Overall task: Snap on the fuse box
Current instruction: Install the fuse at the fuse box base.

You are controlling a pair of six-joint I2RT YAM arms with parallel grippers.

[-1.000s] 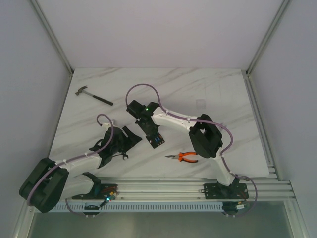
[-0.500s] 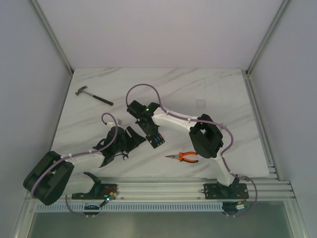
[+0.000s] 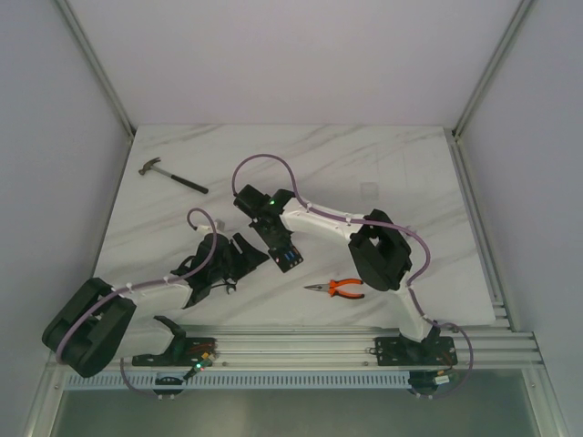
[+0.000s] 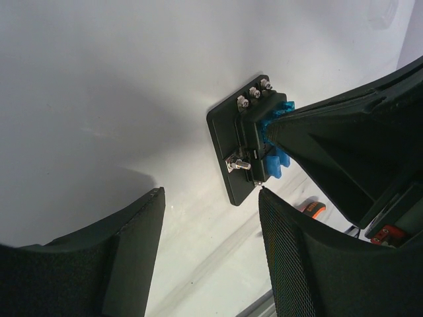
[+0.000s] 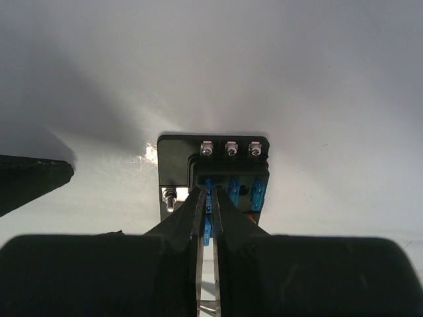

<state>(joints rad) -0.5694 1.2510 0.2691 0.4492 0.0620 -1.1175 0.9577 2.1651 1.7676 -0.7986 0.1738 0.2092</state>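
Near the middle of the table [image 3: 364,164], a little toward 6 o'clock, the fuse box [image 5: 175,152] lies flat and face up. The right gripper [image 5: 207,195] comes down on it from 12 o'clock, clenched on a blue fuse [image 5: 207,231], probably to press it home. At the box's 8 o'clock the left gripper [image 4: 210,198] hovers released and empty, seemingly ready to brace the box; pliers [image 3: 335,289] lie at its 4 o'clock.
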